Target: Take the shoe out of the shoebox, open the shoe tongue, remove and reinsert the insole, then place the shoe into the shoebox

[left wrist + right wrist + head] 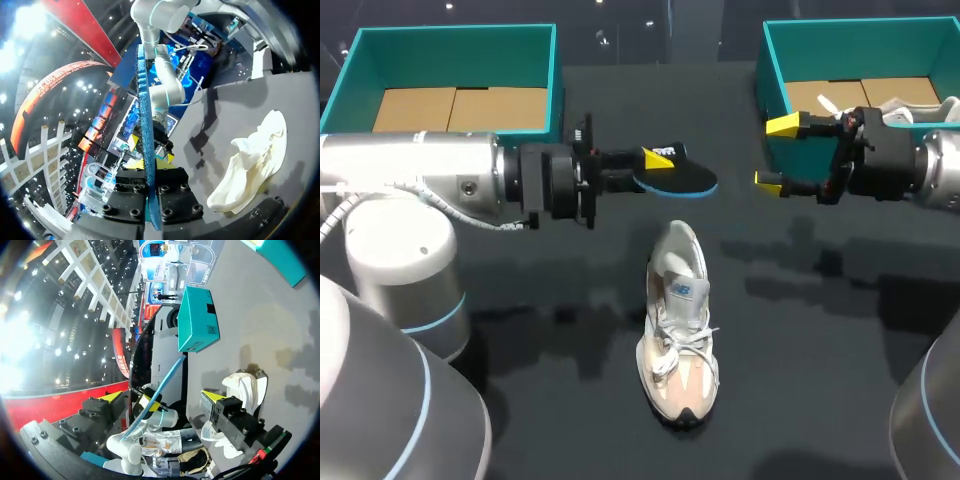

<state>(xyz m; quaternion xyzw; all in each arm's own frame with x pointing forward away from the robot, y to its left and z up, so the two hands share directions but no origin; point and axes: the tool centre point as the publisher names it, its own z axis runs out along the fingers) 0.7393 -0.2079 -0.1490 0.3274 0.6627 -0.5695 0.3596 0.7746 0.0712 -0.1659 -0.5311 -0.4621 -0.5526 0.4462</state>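
Partly behind left tool (647,168), insole (688,180)

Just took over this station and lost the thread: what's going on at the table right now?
The left pincer is shut on the blue insole, holding it in the air beyond the sneaker's heel. The pale sneaker stands on the table in the middle, out of either box. The right pincer is open and empty, by the right shoebox, where a second shoe lies. The insole is not yet back in.
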